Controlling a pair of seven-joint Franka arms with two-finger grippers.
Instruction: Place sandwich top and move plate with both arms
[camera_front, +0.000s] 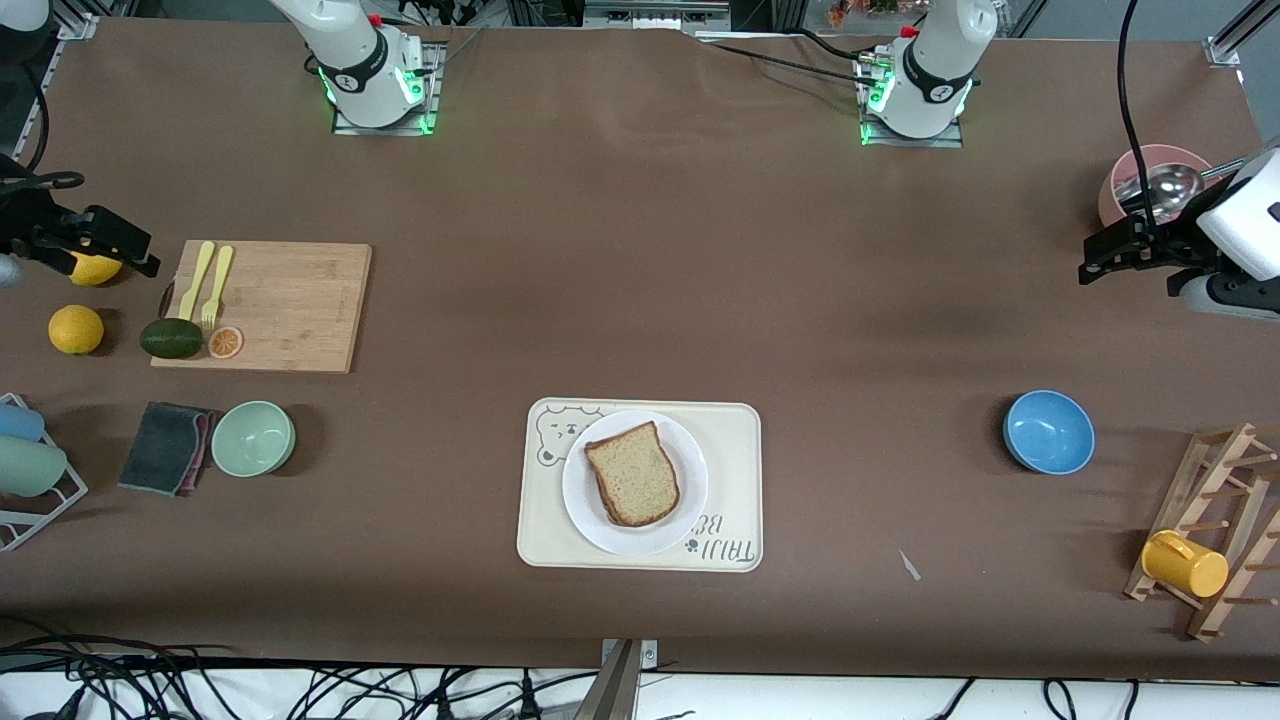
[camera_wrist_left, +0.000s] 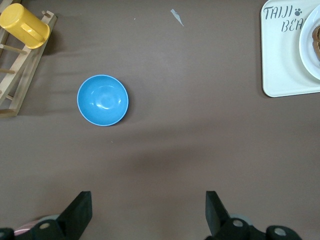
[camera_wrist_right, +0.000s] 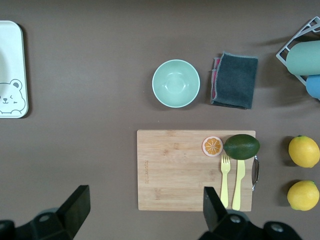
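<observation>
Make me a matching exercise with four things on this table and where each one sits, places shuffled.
Things:
1. light-brown bread slice
2. round white plate
3. dark green avocado
4. yellow plastic cup

Places:
A. on the wooden peg rack
B. on the white plate
C. at the edge of the bamboo cutting board
D. on the cream bear tray

Pairs: 1-B, 2-D, 3-C, 4-A

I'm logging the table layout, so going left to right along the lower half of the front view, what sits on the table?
Grey cloth → green bowl → cream tray bearing the plate with the bread slice → blue bowl → wooden rack holding a yellow cup.
</observation>
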